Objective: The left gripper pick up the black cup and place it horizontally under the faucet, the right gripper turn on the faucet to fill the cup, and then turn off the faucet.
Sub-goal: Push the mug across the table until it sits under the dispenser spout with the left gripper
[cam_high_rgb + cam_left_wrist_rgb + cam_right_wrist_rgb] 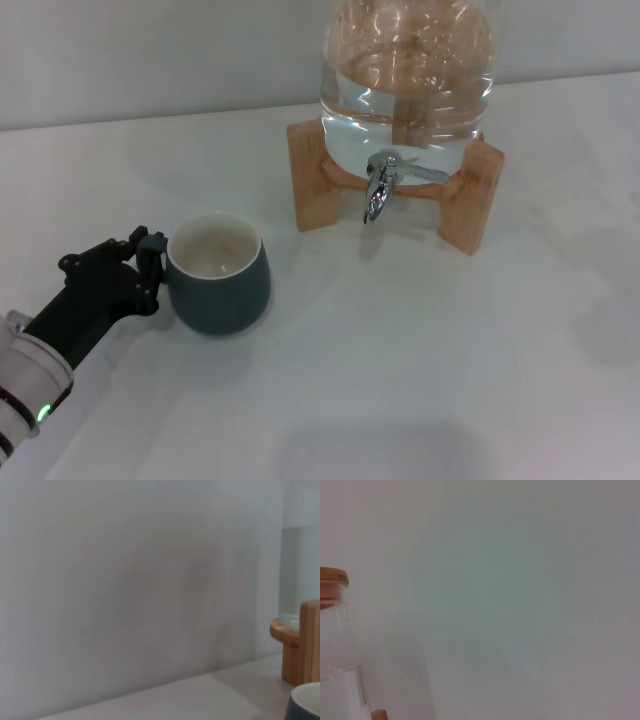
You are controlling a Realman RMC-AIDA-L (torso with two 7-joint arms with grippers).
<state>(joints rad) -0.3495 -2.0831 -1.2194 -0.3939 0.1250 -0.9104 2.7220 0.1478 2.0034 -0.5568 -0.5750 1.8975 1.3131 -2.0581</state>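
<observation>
The left pincer [150,262] is pinching the cup [218,274] by its handle at lower left, the cup not yet under the faucet [382,187], filling still undone.

The head view's top edge cut off the glass jar [408,70] above its waterline, and the black cup [219,274] hid its own handle where the left gripper [146,262] met it. The left wrist view caught only the cup's rim at a corner. The right gripper appeared nowhere.
</observation>
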